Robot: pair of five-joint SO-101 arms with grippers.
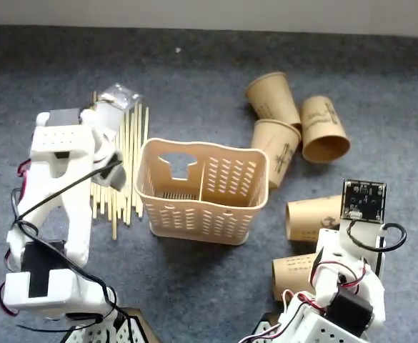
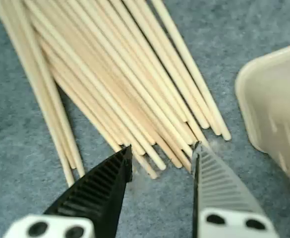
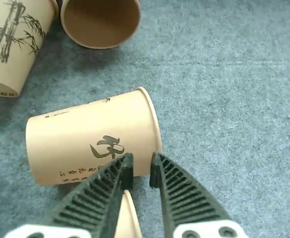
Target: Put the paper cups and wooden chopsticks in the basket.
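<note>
Left hand, fingers apart, over chopsticks; basket just beside

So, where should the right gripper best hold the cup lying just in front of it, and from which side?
Probably the rim, coming from the mouth end, which faces away from the basket. The cup lies on its side, so one finger could slip inside and one press outside. Its round wall looks wide for the right gripper to span.
</note>
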